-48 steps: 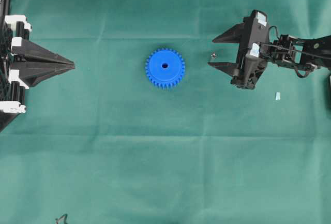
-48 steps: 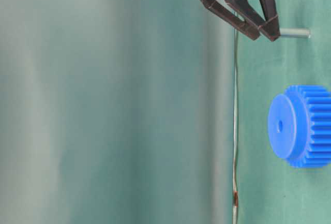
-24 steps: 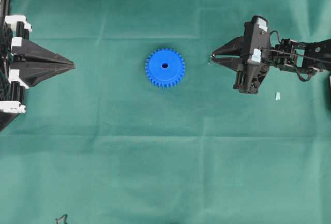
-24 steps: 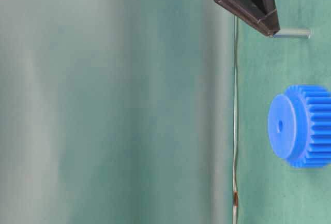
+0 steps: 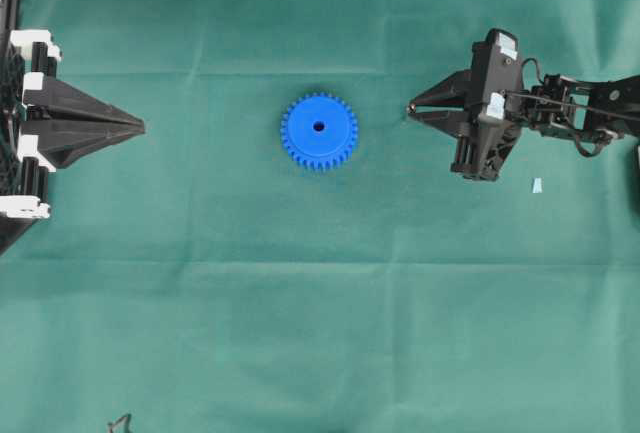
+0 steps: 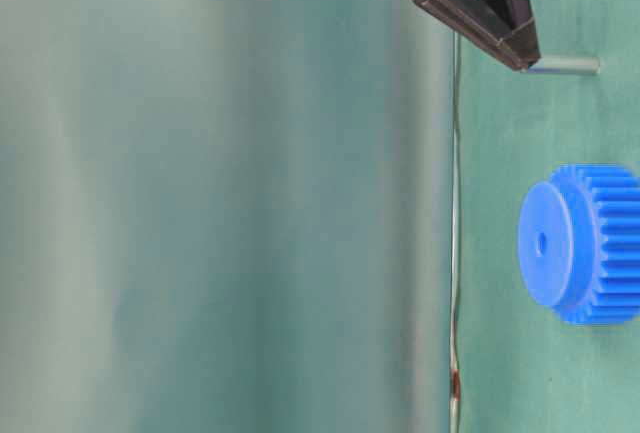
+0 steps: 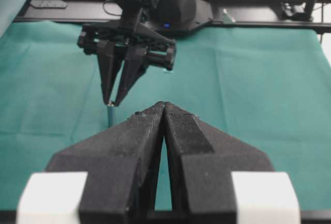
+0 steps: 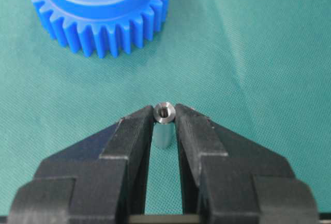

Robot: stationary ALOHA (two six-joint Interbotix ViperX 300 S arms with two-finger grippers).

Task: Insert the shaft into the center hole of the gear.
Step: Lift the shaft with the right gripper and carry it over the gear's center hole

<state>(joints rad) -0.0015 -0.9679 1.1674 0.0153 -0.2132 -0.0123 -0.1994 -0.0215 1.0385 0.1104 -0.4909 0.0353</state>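
1. Right pincer (image 8: 164,114), wide apart a second ago, now clenches the shaft (image 8: 164,113), upright on the surface (image 5: 300,303).
2. Gear (image 5: 319,131) lies well apart; lift and carry come next.
3. Left pincer (image 7: 164,105) clenched, empty.

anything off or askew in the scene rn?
Nothing major. The shaft stands upright, pinched at the tips of the right gripper. The gear lies flat, undamaged. Only stray item: a small pale scrap on the cloth beside the right arm.
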